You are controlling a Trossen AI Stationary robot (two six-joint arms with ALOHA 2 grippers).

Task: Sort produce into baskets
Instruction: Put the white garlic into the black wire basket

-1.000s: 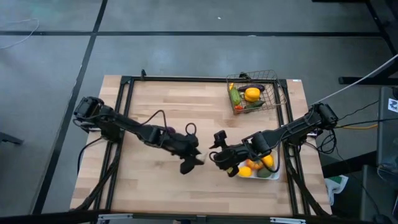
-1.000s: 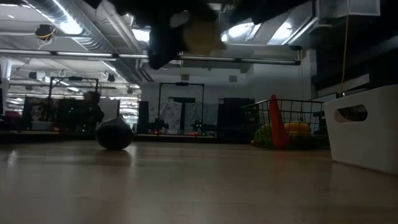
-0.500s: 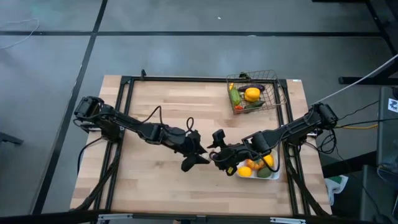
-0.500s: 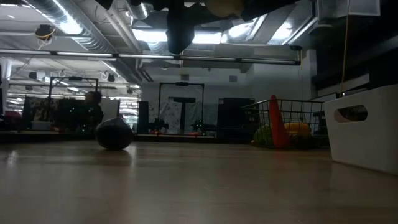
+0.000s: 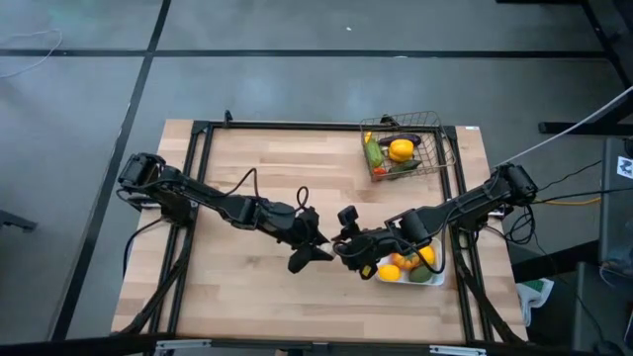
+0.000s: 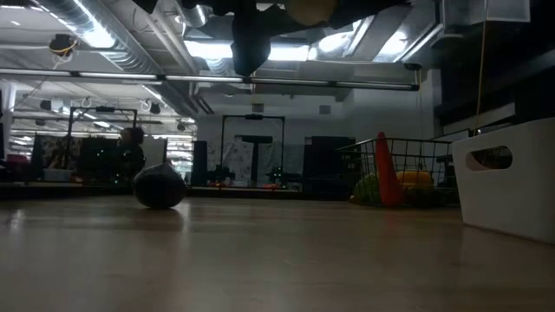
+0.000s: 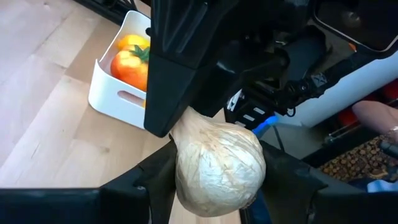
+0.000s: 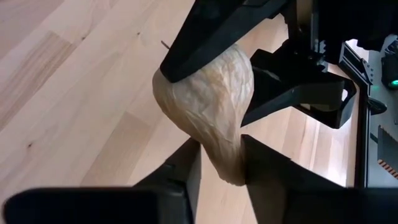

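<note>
A white garlic (image 7: 217, 165) hangs above the middle of the table between both grippers, and shows in the low view as the garlic (image 6: 310, 9) at the top edge. My left gripper (image 7: 217, 186) is shut on its bulb. My right gripper (image 8: 224, 168) meets it from the tray side, shut on its narrow end. In the high view my left gripper (image 5: 321, 243) and my right gripper (image 5: 342, 245) stand tip to tip. The wire basket (image 5: 440, 148) holds produce at the far right. The white tray (image 5: 443, 267) holds orange and yellow pieces. My left gripper pinches the garlic's round bulb (image 7: 186, 180) between its two fingers, coming nearly level from the table's left. The garlic is lifted clear of the table, its neck pointing away from the fingers. My right gripper pinches the garlic's narrow neck end (image 8: 227, 155) between its two fingers (image 8: 186, 165), slanting down from the table's right. The bulb stands out beyond the fingertips.
A dark round piece of produce (image 6: 159, 186) lies on the table to the left in the low view. The tray (image 6: 512, 182) stands close beside my right arm. Bare wood (image 5: 257, 287) lies along the near left.
My left gripper has carried the garlic up and toward the table's right, up to my right gripper, tipping its fingers nearer to level. The garlic stays clear of the table. Over the last half second my right gripper has been closing.
</note>
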